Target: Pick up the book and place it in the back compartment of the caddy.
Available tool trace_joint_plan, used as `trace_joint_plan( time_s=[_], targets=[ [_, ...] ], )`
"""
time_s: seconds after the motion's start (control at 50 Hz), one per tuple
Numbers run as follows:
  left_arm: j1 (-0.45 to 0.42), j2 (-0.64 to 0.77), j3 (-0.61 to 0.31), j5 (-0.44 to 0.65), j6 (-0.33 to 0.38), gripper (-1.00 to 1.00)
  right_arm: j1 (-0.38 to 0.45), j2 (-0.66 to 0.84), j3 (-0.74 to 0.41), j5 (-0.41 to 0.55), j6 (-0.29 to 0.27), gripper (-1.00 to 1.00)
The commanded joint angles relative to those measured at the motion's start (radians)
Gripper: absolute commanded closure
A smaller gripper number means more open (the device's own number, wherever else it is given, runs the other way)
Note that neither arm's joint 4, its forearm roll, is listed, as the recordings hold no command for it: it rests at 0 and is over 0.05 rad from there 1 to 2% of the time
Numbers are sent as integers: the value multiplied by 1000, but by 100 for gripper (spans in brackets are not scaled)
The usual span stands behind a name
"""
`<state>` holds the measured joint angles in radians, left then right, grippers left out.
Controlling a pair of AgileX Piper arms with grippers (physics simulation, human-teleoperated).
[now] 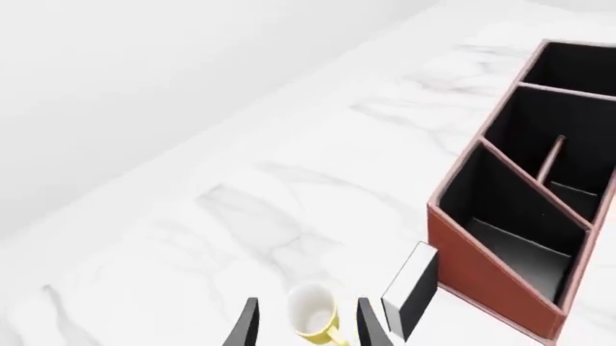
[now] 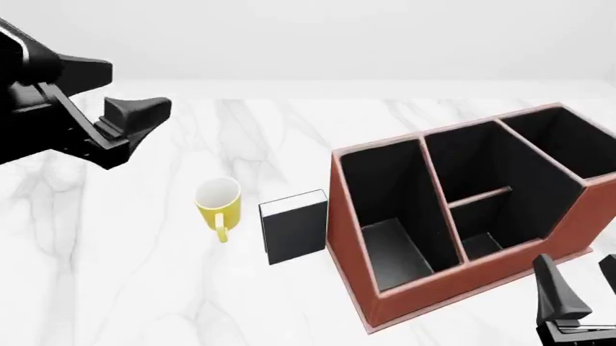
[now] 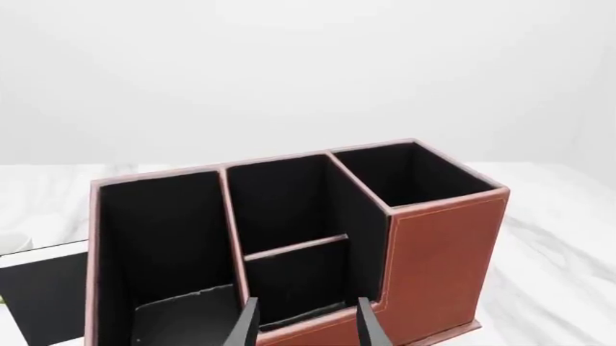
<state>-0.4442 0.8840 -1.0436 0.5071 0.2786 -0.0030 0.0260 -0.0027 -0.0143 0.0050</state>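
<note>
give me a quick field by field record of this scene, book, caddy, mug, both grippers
book: standing on edge on the table, between mug and caddy, not held
caddy: reddish-brown box, black inside, several open cells, nothing visible in them
mug: yellow, standing upright, to the left of the book in the front view
left gripper: open, raised above the table, mug seen between its fingers in its wrist view
right gripper: open, low by the caddy's near side
table: white marble

The surface looks like smooth white marble with grey veins. The caddy has reddish-brown, leather-like matt walls and a matt black lining. The book has a matt black cover, and the mug looks glossy yellow.
</note>
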Motion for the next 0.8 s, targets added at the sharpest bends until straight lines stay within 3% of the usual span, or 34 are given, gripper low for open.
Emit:
trace_joint_plan(
  time_s=[0.02,0.08,0.16,0.46,0.64,0.8],
  targets=[
    [-39,226,-281,158,82,-100,2,0,0,2,2,-100],
    [-67,293,-357,224,93,-100,1,6,0,-4,2,-100],
    [-34,374,-450,227,113,-100,2,10,1,-8,2,-100],
    [-123,569,-607,291,147,-100,-1,25,1,-22,-1,-100],
    [-197,612,-604,347,138,-100,0,31,1,-26,1,-100],
    [-268,622,-505,328,102,-100,2,27,1,-23,0,-100]
  ],
)
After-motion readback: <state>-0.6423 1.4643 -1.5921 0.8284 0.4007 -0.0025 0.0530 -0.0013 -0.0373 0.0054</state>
